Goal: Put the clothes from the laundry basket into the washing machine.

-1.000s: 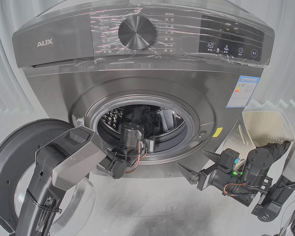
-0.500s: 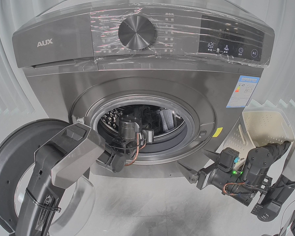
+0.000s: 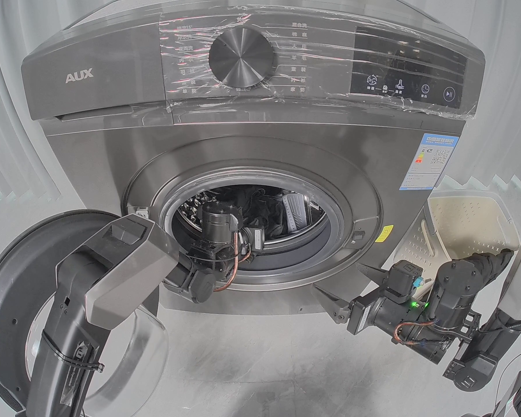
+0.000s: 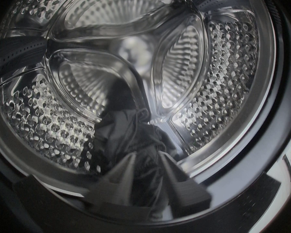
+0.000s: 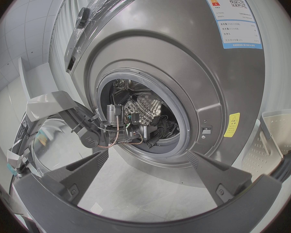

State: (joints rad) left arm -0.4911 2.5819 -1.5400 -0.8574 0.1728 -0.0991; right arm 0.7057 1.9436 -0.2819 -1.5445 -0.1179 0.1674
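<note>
Seemingly holding clothes (image 4: 126, 136), left gripper (image 4: 146, 156) crowds drum mouth (image 3: 255, 172).

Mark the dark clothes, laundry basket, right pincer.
dark clothes (image 4: 129, 136), left wrist view, bunched middle of the fabric.
laundry basket (image 3: 474, 218), head view, inner back wall.
right pincer (image 3: 336, 277), head view, midway between its fingertips.
</note>
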